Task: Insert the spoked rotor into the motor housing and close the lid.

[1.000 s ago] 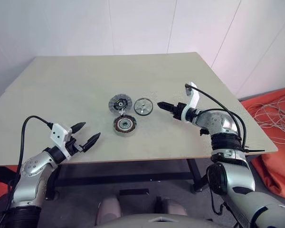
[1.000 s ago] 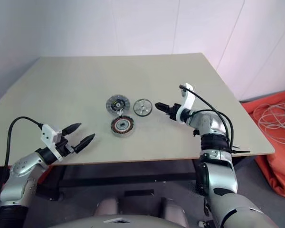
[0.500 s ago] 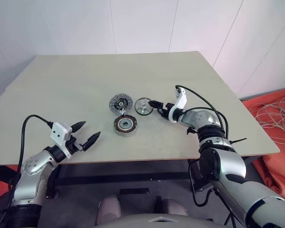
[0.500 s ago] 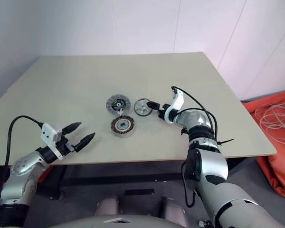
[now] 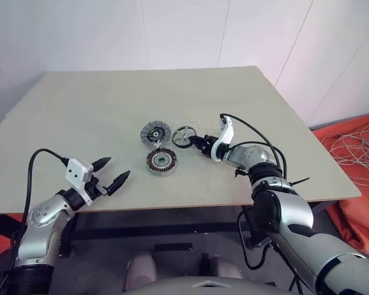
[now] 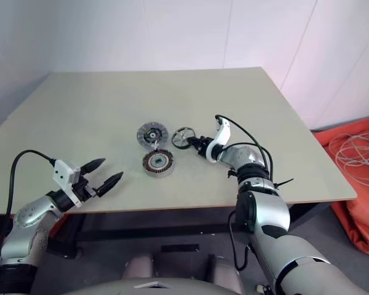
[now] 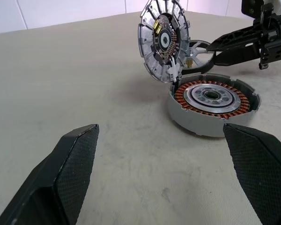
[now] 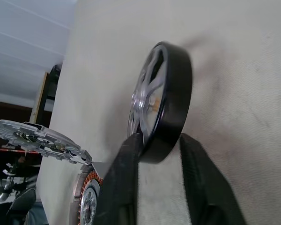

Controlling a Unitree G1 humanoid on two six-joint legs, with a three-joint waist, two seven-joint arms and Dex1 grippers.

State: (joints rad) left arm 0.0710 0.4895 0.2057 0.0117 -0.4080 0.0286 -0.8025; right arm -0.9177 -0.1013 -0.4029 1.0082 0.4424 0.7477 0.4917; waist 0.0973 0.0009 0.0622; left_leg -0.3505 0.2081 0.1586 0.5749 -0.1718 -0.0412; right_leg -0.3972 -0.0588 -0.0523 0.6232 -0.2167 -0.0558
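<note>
The spoked rotor stands tipped up on its edge at mid-table, its dark rim pinched between my right gripper's fingers. That right gripper is shut on the rim from the right. The motor housing, a grey cup with copper windings, sits just in front and to the left of the rotor. The lid stands tilted behind the housing, its notched face showing. My left gripper hangs open near the table's front left edge, well short of the housing, with nothing between its fingers.
The beige table stretches wide around the parts. Its front edge runs just on the near side of my left gripper's fingers. Orange cloth with loose white cables lies on the floor to the right. A white wall stands behind.
My right gripper moved left onto the rotor and shut on its rim. The rotor went from lying flat to tipped up on edge. The left arm kept still.
</note>
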